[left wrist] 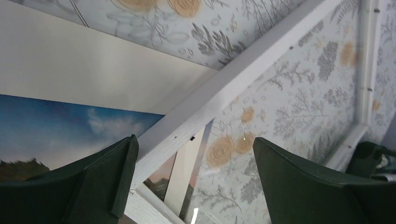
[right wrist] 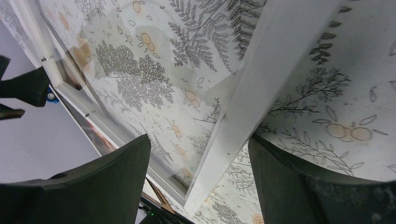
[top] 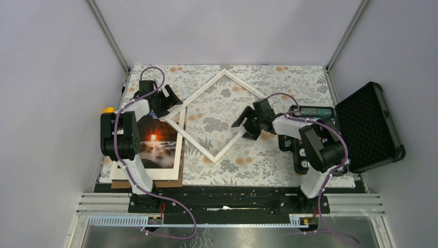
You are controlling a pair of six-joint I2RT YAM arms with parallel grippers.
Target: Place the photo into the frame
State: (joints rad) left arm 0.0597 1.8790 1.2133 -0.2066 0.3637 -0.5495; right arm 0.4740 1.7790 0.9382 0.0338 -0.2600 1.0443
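Overhead, we see the frame (top: 201, 91) lying flat on the floral-covered table (top: 258, 160), turned like a diamond, with 1 corner pointing at the far edge. It sits around the table's middle, towards the far side. Its left corner overlaps the far right corner of the white mat (top: 155, 173).

The photo (top: 160, 150) lies face up on that mat by the table's left edge, towards the near left corner. The left arm hides part of it. A brown backing board (top: 165, 183) peeks out under the mat at the near side. The photo is not inside the frame.

The left gripper (top: 173, 103) is at the frame's left corner. From its wrist we see the jaws spread wide, 1 finger on each side of the white frame bar (left wrist: 224, 88), with the photo's blue sky (left wrist: 70, 126) and the mat (left wrist: 93, 70) beneath.

The right gripper (top: 245, 128) is at the frame's near right side. Its wrist view shows the 2 fingers parted and straddling the bar (right wrist: 261, 84). We cannot tell whether either finger touches it.

An open black case (top: 366, 124) sits on the table's right side, and a small yellow object (top: 108, 109) sits by the left edge.
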